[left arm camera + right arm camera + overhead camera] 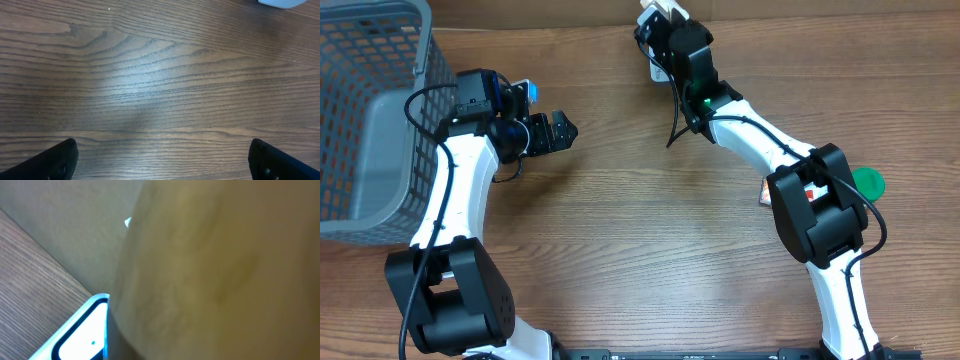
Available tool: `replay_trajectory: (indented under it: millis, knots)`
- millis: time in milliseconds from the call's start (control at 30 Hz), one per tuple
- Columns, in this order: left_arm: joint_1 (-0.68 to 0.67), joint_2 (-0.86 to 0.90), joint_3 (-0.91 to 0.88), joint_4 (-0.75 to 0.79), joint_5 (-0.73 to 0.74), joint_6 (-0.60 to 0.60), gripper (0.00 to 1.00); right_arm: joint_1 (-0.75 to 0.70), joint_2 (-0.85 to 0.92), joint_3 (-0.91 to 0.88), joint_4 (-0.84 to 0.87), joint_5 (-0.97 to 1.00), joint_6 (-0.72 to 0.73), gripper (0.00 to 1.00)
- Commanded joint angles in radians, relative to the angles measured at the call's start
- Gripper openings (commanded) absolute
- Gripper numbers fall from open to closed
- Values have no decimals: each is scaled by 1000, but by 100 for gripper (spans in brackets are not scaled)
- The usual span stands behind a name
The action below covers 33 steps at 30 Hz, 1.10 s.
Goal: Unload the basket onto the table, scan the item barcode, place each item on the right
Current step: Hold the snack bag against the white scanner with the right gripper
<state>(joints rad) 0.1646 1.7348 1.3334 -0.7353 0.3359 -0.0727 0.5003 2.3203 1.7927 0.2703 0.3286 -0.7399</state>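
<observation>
Filling right wrist view, tan blur point(220, 270) (right hand point(662, 14) grip unclear), left hand point(558, 130) spread.

Your left arm point(448, 190) and right arm point(760, 140): white links, black joints, loose black cables, one green light point(706, 101).

A wooden table point(620, 220) with dark brown, wavy grain is seen across the whole workspace. A soft, pale sheen of light point(150, 70) is reflected on its top. Beyond its far edge, a plain grey-beige wall point(60, 210) is seen.
</observation>
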Motion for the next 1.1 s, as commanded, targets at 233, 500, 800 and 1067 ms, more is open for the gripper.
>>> replay_trajectory:
  millis: [233,500,800,1067]
  knots:
    - [3,4,18,3,-4,-6,100,38,30,18,13,8,-157,4]
    - [3,4,18,3,-3,-6,100,43,64,11,34,60,-215,4]
    - [3,4,18,3,-4,-6,100,63,64,8,-21,56,-204,4]
    - [3,4,18,3,-3,-6,100,72,64,7,-71,44,-186,4]
